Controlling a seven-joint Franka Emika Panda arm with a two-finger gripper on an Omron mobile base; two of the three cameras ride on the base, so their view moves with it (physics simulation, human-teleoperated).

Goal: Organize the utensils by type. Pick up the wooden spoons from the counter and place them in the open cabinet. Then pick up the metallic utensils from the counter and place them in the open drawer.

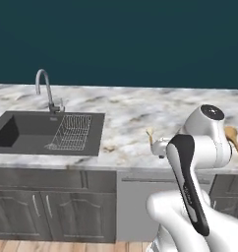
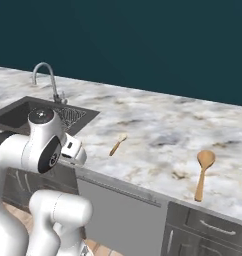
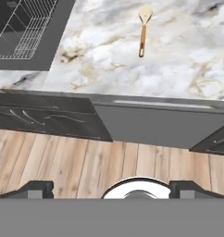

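So the gripper [image 3: 112, 189] was hanging out over the wood floor [image 3: 63, 162] in front of the dark cabinets [image 3: 49, 121], jaws spread wide with nothing in them. The shorter cream-headed spoon [image 2: 118, 144] lay on the marble surface [image 2: 158, 125] near the front edge, right of the sink [image 1: 37, 133], and the long tan wooden spoon [image 2: 203, 172] sat well apart, further right

White arm folded low, gripper [image 3: 111, 189] wide open, empty, pointing downward.
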